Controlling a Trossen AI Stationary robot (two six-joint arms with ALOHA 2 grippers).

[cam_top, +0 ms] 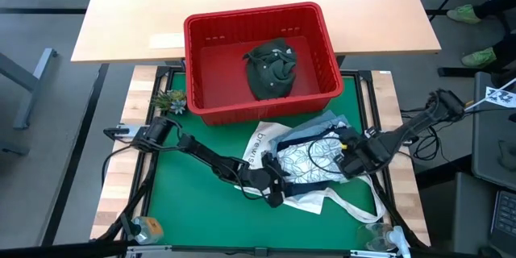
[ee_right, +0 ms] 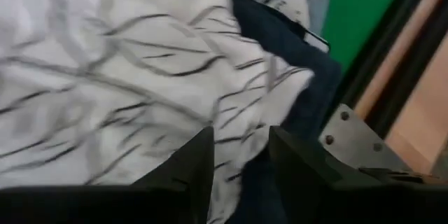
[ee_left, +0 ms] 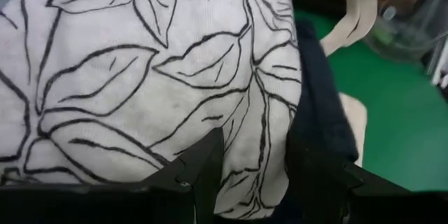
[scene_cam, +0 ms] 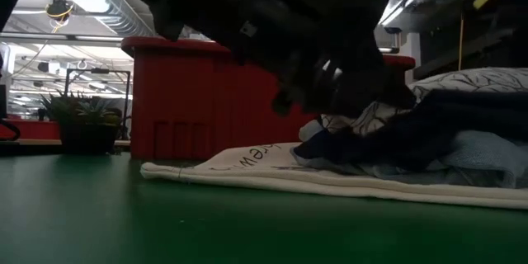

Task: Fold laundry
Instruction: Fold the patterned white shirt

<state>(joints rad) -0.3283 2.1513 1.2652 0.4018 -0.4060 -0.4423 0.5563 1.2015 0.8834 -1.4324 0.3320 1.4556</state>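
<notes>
Left gripper (ee_left: 255,175) and right gripper (ee_right: 238,175) are each part open at the white leaf-printed garment (cam_top: 302,155) on the desk's front-right pile; uneven pulling could drag up the navy garment (ee_left: 318,112) beneath.

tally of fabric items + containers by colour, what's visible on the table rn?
Dark olive garment, in the red basket: 1
White leaf-print garment, both grippers part open at it: 1
Navy garment: 1
Light blue garment: 1
White tote bag: 1
Red basket: 1
Total: 6
</notes>
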